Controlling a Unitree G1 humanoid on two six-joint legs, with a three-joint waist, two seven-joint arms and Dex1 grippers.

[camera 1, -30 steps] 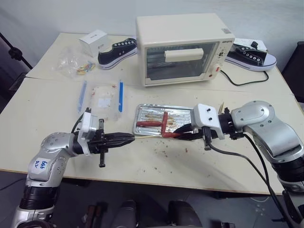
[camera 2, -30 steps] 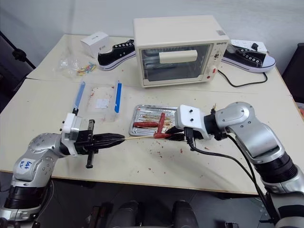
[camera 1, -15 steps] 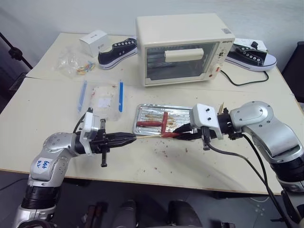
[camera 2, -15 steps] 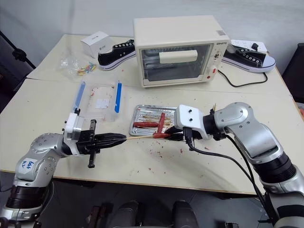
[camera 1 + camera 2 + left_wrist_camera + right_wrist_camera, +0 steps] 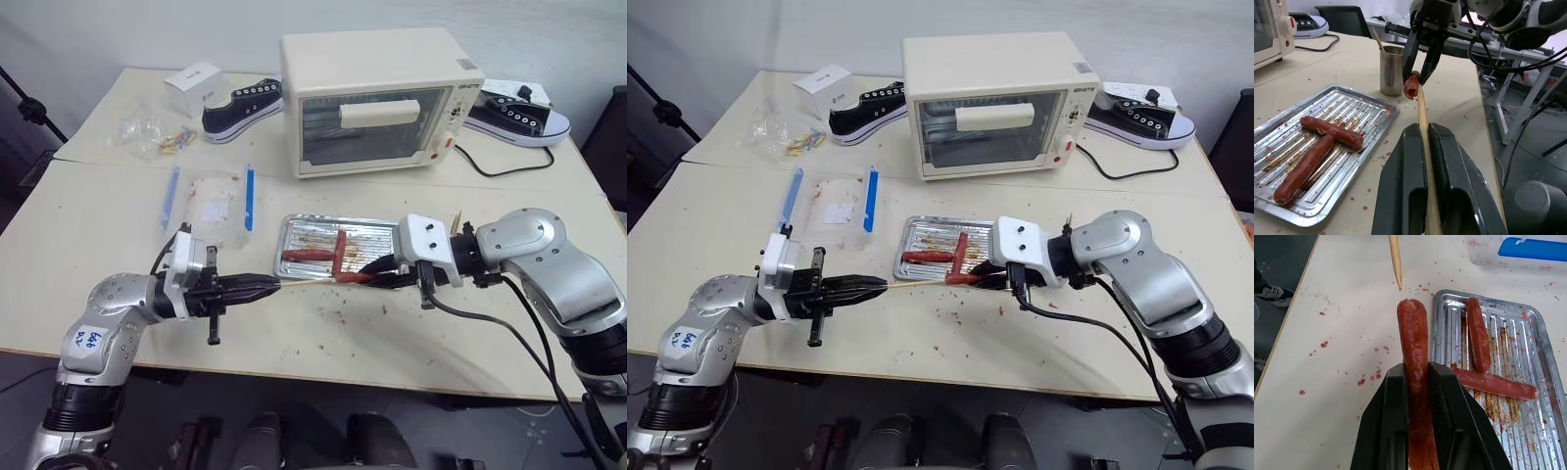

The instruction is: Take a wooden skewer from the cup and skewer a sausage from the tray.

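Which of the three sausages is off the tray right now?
The glossy reddish-brown sausage clamped lengthwise in the right gripper; the other two sausages lie crossed on the ribbed metal tray.

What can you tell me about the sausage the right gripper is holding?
The sausage is glossy, reddish-brown and finger-shaped, with a roughened, torn-looking free end. The right gripper pinches it between its black fingers, lifted beside the tray. The wooden skewer points at its free end with a small gap between them.

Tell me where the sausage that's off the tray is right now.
The sausage is clamped in the right gripper, held above the table beside the tray, its end facing the wooden skewer tip.
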